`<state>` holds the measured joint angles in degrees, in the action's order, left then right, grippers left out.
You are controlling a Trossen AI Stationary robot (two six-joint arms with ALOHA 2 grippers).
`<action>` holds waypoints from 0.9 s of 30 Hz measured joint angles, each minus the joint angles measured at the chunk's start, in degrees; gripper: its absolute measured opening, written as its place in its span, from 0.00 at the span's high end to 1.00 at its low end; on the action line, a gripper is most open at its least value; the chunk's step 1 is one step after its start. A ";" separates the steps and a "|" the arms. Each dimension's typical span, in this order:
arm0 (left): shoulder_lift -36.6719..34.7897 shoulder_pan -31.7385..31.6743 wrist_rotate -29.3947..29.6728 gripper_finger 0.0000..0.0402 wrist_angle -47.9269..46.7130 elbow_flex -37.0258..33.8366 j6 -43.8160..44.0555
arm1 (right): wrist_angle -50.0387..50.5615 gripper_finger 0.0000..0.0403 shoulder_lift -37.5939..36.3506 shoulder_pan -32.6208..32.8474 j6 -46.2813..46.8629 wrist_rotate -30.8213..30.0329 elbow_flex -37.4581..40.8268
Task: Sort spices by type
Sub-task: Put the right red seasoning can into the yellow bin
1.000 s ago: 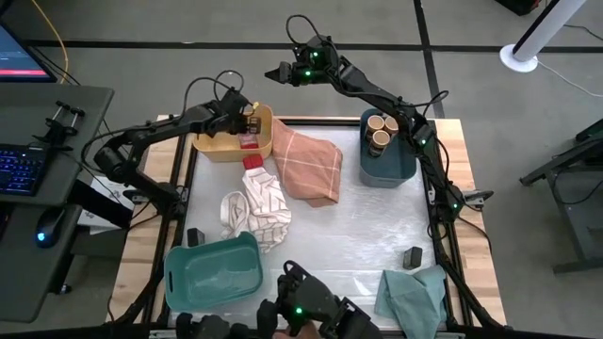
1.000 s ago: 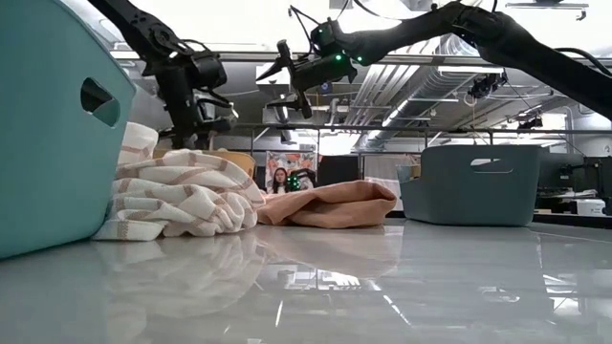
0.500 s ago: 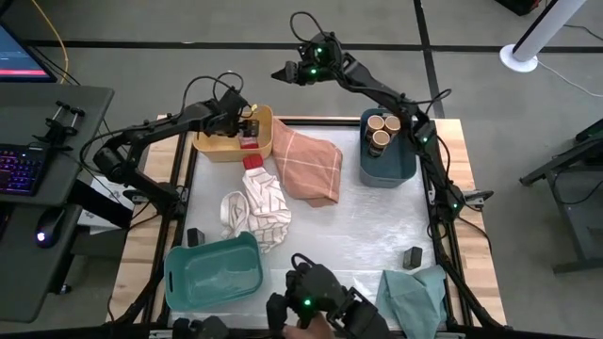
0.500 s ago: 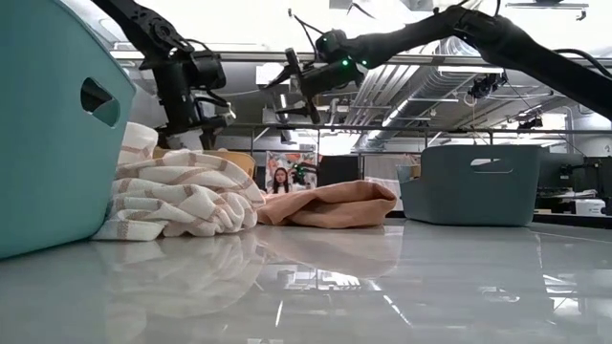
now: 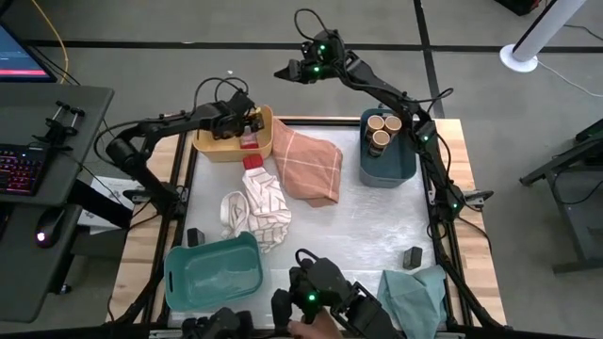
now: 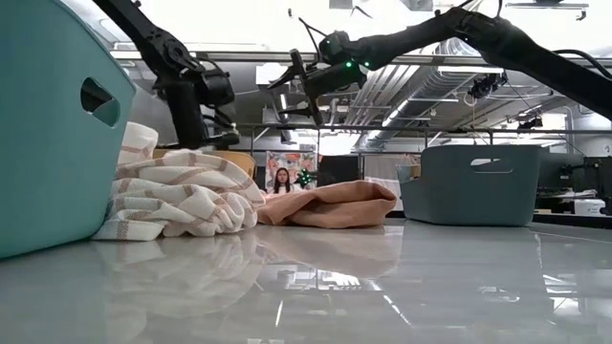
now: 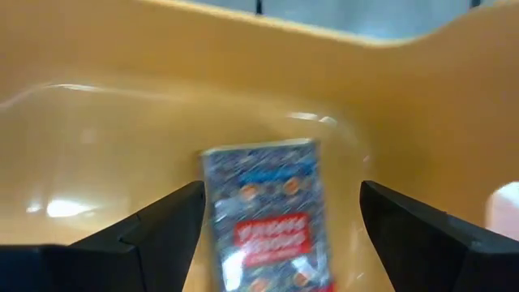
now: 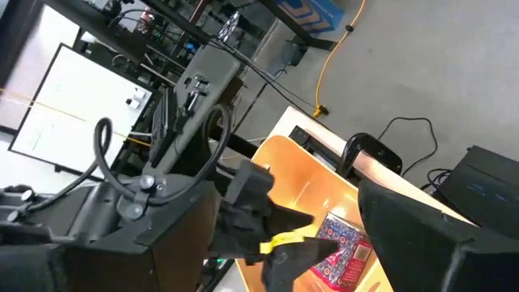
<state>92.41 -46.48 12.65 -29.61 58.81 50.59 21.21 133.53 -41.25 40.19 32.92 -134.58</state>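
Red-labelled spice box (image 7: 268, 215) lies between my left pincer's (image 7: 276, 235) spread fingers, long axis along them, inside the yellow bin (image 5: 268, 141). My right pincer (image 5: 287, 72), also spread, hangs beyond the bench's (image 5: 377, 226) upper edge.

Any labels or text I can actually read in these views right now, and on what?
None can be read.
Spice packet in the yellow bin, between the open left gripper fingers: red banner with white print, too blurred.
Second packet beside the bin: too small.
Laptop screen: too small.
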 joint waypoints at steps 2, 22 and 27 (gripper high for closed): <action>1.03 0.00 0.00 0.22 1.57 0.06 0.37 | 0.00 0.26 0.00 0.00 -0.11 0.15 0.00; 6.42 0.09 3.30 0.21 -0.64 0.28 -3.19 | -0.01 0.26 0.00 0.00 -0.14 0.19 0.00; 8.87 0.33 3.30 0.21 -2.36 0.46 -3.37 | -0.04 0.26 0.00 0.00 -0.14 0.16 0.00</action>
<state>101.28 -46.15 15.95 -31.98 59.27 47.22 21.17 133.53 -41.25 40.05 33.08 -134.58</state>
